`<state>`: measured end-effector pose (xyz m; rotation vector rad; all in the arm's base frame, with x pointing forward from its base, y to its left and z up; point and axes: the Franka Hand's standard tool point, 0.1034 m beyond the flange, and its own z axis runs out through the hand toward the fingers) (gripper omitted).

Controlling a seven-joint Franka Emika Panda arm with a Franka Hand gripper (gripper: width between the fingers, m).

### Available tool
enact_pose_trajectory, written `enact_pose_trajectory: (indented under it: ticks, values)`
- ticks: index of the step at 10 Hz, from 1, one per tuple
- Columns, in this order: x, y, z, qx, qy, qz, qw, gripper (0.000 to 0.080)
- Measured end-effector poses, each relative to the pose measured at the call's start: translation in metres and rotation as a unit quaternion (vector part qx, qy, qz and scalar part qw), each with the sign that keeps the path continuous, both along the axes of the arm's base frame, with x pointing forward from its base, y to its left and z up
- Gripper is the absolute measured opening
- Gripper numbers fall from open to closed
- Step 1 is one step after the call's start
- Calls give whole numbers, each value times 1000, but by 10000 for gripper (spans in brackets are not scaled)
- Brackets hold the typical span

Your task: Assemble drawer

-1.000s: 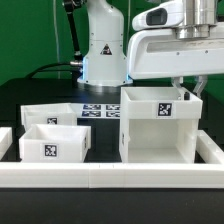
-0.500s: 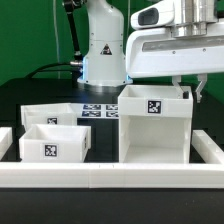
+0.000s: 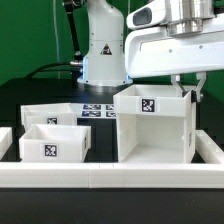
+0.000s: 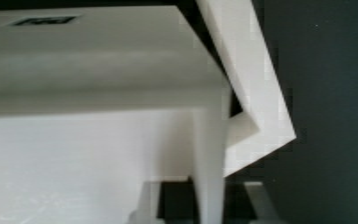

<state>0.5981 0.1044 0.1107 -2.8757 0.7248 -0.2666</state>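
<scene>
On the black table [image 3: 104,140], the fingers [image 3: 197,89] are closed on the thin upper wall of the casing [image 3: 150,130]. It seems light, stiff and smooth; you should grip there firmly.

Inspection note: table, border rail, marker board, backdrop.

The table [image 3: 25,95] has a matte black top, seen bare at the exterior view's left and again as a dark strip along the near edge. A long, low white border rail [image 3: 110,178] runs across the front of the table, from one edge of the picture to the other. At the exterior view's right a shorter side section [image 3: 212,152] leads back from it. The marker board [image 3: 97,110] lies flat on the table behind the rail, near the middle. Only part of it is in view, showing black-and-white square tags. A green backdrop [image 3: 25,40] fills the rear at the left. The dark area in the wrist view cannot be identified.
</scene>
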Motion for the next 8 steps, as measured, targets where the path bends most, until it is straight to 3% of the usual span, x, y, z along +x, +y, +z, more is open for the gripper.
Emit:
enact_pose_trajectory:
  ticks: [4, 8]
  values:
    - [5, -4, 1, 52, 9, -149, 987, 39]
    - [7, -4, 4, 76, 14, -231, 970, 45]
